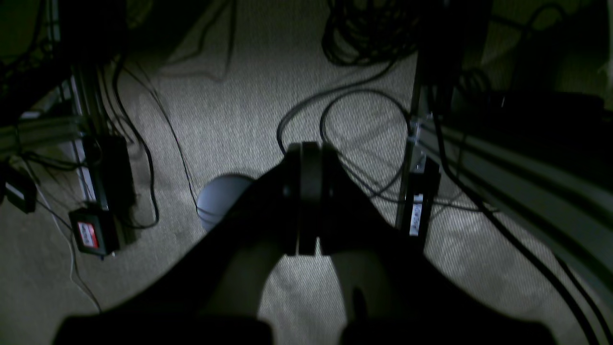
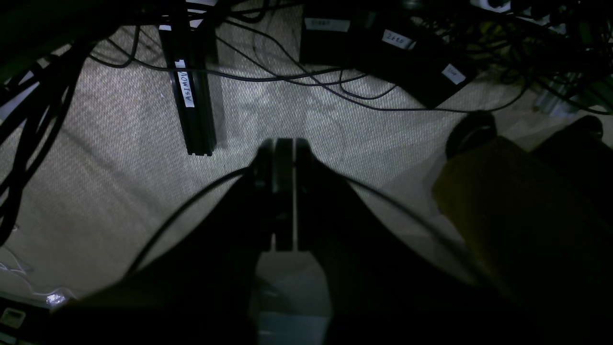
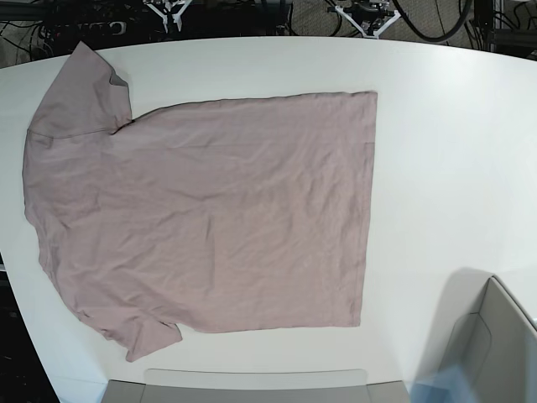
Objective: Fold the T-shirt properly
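The T-shirt (image 3: 210, 210) lies spread flat on the white table (image 3: 445, 151); it is dusty pink and lightly wrinkled. Its sleeves point to the upper left and lower left, and its straight hem is on the right. My left gripper shows at the top edge of the base view. In the left wrist view my left gripper (image 1: 309, 146) is shut with nothing in it, hanging over carpeted floor. The right wrist view shows my right gripper (image 2: 283, 141) also shut and empty, over the same kind of carpet. Neither wrist view shows the T-shirt.
Black cables (image 1: 345, 110) and a frame post (image 1: 416, 191) cross the carpet under the left gripper. A labelled black post (image 2: 191, 96) and boxes (image 2: 383, 52) lie beyond the right gripper. Grey shapes sit at the base view's bottom edge (image 3: 252, 386) and lower right corner (image 3: 495, 344).
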Robot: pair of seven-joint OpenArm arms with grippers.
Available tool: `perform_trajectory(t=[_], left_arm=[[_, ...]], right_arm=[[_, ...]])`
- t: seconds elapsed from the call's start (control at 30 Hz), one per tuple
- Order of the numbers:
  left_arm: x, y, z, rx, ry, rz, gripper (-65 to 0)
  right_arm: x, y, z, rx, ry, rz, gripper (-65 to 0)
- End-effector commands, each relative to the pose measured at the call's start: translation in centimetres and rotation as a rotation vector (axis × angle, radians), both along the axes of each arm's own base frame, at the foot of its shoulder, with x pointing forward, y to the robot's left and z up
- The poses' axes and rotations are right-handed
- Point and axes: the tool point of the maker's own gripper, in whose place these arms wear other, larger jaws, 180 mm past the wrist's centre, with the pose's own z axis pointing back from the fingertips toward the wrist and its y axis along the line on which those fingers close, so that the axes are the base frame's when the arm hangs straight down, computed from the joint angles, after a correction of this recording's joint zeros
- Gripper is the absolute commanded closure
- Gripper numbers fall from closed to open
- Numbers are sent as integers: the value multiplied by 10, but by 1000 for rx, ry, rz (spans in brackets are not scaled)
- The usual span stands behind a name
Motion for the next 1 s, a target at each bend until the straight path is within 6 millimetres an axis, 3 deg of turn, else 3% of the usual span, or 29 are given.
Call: perform_trajectory(t=[0.0,0.23,0.4,0.53,0.77,0.97], left_arm=[[0,1,1,6,-9,2,-2],[-7,1,1,4,2,4,-2],[-11,1,0,4,17,6,-1],[-16,0,-2,1,50,11,-1],[-5,0,0,1,22,-2,0],[-26,1,0,2,53,-6,-3]], right_arm=[[-7,-2,1,-3,11,-5,-3],[-5,-5,1,-5,-5,2,-3],[13,4,5,16,-97,18,-3],[15,5,6,19,-103,20,-3],[16,5,6,19,-104,22,-3],[9,4,7,18,-93,22,-3]])
